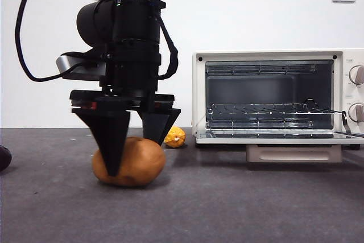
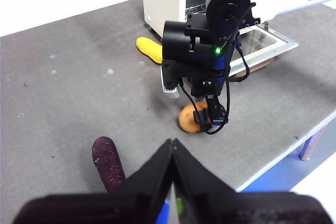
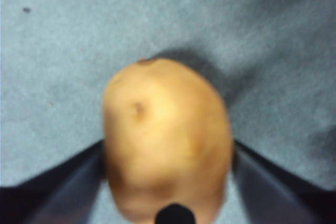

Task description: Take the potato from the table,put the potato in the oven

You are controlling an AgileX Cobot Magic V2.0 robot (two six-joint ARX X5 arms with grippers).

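Left of the oven [image 1: 270, 98], a dark purple vegetable [image 2: 107, 162] lies on the table [image 1: 256, 203] at the far side of the scene, nearest the left gripper [image 2: 172, 145], which hangs apart with its jaws pressed together. Closer to the oven, the right gripper [image 1: 133, 140] reaches down over the potato [image 1: 129, 162], one black jaw on each side of it, pinching it where it rests on the table. Between the potato and the oven sits a small yellow lumpy vegetable [image 1: 175, 136]. The oven's door is folded down, its wire rack [image 1: 267, 109] bare.
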